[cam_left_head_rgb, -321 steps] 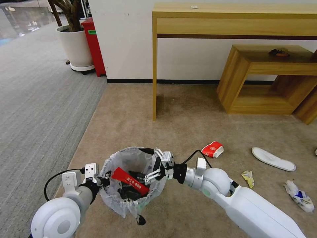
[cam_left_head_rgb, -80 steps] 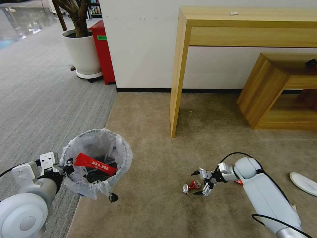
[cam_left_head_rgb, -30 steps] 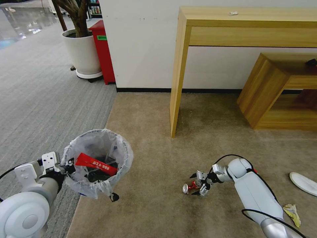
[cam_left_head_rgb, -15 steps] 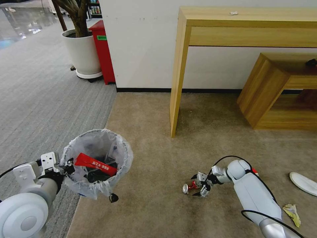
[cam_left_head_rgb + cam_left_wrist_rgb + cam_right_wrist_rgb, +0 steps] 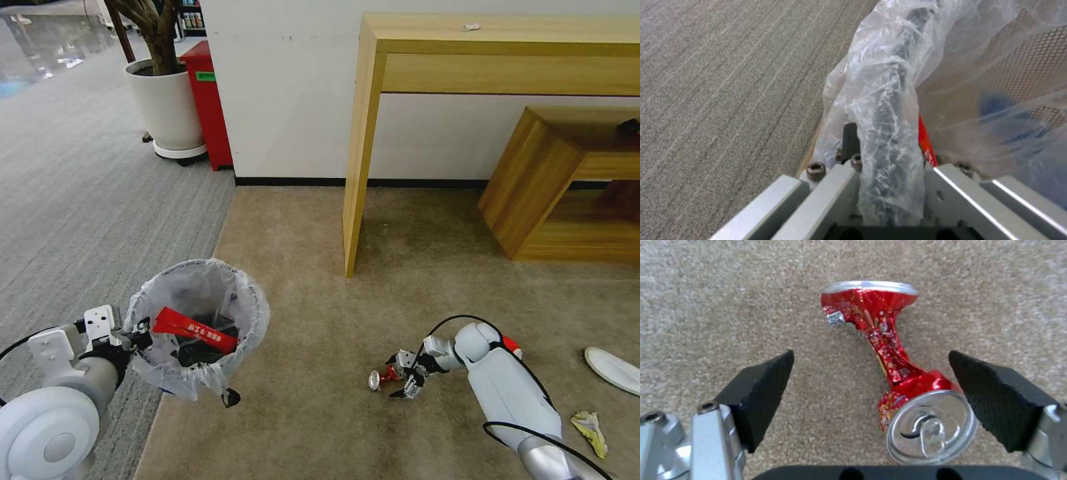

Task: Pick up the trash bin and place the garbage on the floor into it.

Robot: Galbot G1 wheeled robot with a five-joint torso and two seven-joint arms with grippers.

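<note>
While the left claw (image 5: 137,331) clamps the trash bin's (image 5: 197,327) rim, the right claw (image 5: 395,377) gapes wide astride the crushed can (image 5: 889,366) on the floor (image 5: 320,320).

The left arm is bent low at the robot's left side, its pincer (image 5: 137,331) clamped shut on the trash bin's (image 5: 197,327) bag-lined rim. The right arm reaches down and forward, its pincer (image 5: 398,376) spread wide, black pads (image 5: 759,390) straddling the crushed can (image 5: 893,373) without touching it.

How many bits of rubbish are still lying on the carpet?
3 clearly: a crushed can between the open right gripper's fingers, a slipper at the far right, a crumpled wrapper nearer. The arm may hide more.
</note>
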